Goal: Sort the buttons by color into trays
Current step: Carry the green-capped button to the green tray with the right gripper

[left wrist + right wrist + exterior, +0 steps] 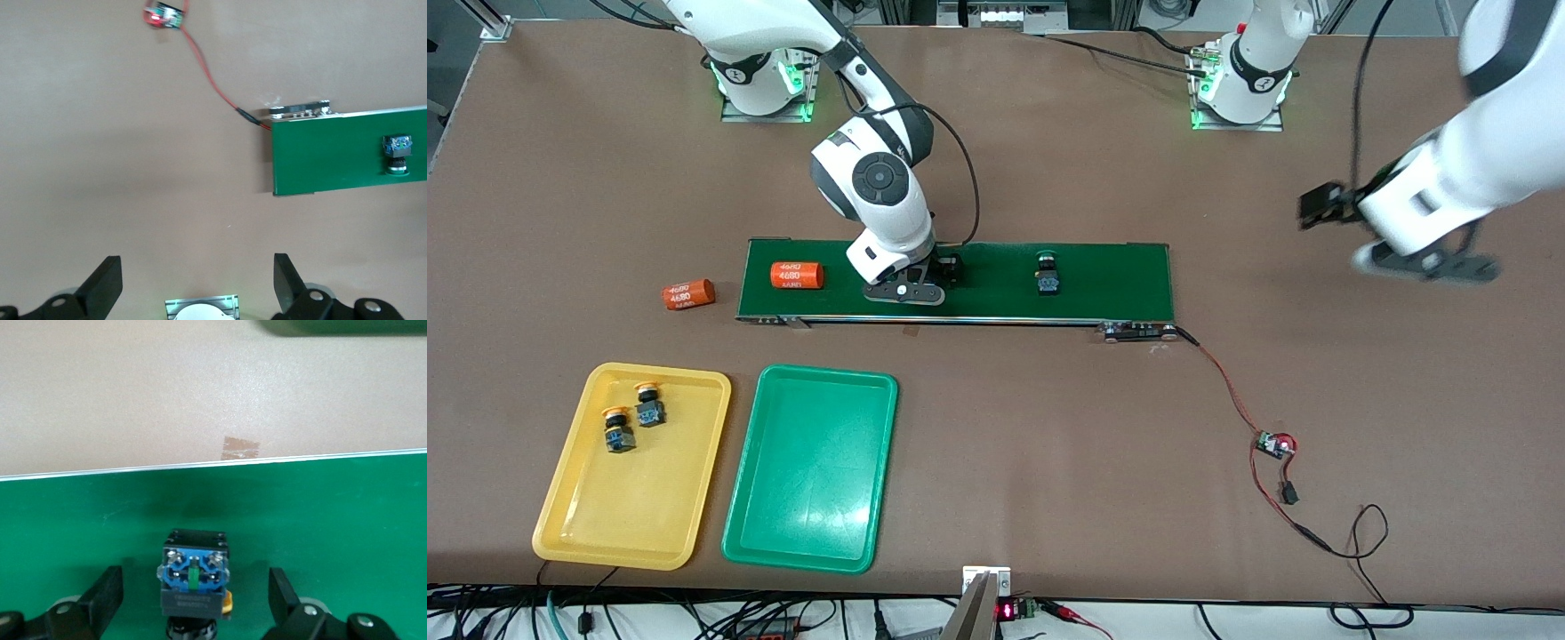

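The right tool [908,286] is low over the long dark-green conveyor belt [1103,280], its fingers [107,595] spread apart on either side of a small push-button switch with a dark blocky body [193,577]. They do not touch it. The switch's cap is mostly hidden under its body, so its colour is hard to judge.

A second dark-bodied switch with a green cap [1047,273] lies on the belt toward the left arm's end, with open belt all around it. An orange cylinder printed "4680" [796,276] lies on the belt toward the right arm's end. A second orange cylinder [689,294] rests on the brown surface [1049,427] just off that end.

Nearer the front camera, the shallow yellow plastic tray [605,524] holds two yellow-capped switches [633,418], close together in the corner toward the belt. The shallow green plastic tray [809,524] stands just beside it, apart.

The left tool [198,283] moves over bare surface past the belt's end, fingers wide apart and holding nothing. Its arm is partly cut off in the front view.
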### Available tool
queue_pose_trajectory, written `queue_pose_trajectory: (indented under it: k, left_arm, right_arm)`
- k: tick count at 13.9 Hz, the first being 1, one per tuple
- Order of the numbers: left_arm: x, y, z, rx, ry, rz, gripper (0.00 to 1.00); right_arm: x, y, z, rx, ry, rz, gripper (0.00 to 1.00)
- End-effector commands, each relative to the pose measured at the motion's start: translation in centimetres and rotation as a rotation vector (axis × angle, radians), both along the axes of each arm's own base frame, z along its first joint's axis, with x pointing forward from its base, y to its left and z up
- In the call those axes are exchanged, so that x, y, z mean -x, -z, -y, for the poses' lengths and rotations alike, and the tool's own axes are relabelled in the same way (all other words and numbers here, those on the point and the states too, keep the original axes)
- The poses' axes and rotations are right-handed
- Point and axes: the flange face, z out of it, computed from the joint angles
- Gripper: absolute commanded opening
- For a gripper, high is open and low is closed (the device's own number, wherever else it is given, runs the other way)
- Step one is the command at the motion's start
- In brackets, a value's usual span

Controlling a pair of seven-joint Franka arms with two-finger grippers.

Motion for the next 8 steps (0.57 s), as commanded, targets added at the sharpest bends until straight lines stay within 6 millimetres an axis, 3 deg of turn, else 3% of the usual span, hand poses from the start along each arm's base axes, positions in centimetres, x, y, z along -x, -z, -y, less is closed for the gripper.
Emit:
queue_pose_trajectory:
  k: [1,2,4,6,8]
  left_arm:
    - [2.0,-1.9,-1.8,0.019,-0.015,0.074,1.0]
    - [1.8,-1.8,-1.9,-0.008,-0.004,0.087,1.0]
    - [1.4,-2.0,-2.6,-0.082,0.062,0.124,1.0]
    - [0.7,-1.9,-3.3,-0.136,0.123,0.142,1.0]
    - [0.0,-1.1,-3.9,-0.133,0.108,0.142,1.0]
  right_arm:
    - [-0.7,-0.1,0.1,0.007,-0.002,0.017,0.56]
    - [-0.8,-0.2,0.2,0.005,-0.005,0.019,0.42]
    - [-1.5,-0.9,0.6,0.004,0.005,0.026,0.26]
    - [-2.7,-2.7,0.9,0.017,0.022,0.023,0.15]
    - [-5.2,-6.2,1.7,0.044,0.031,0.025,0.14]
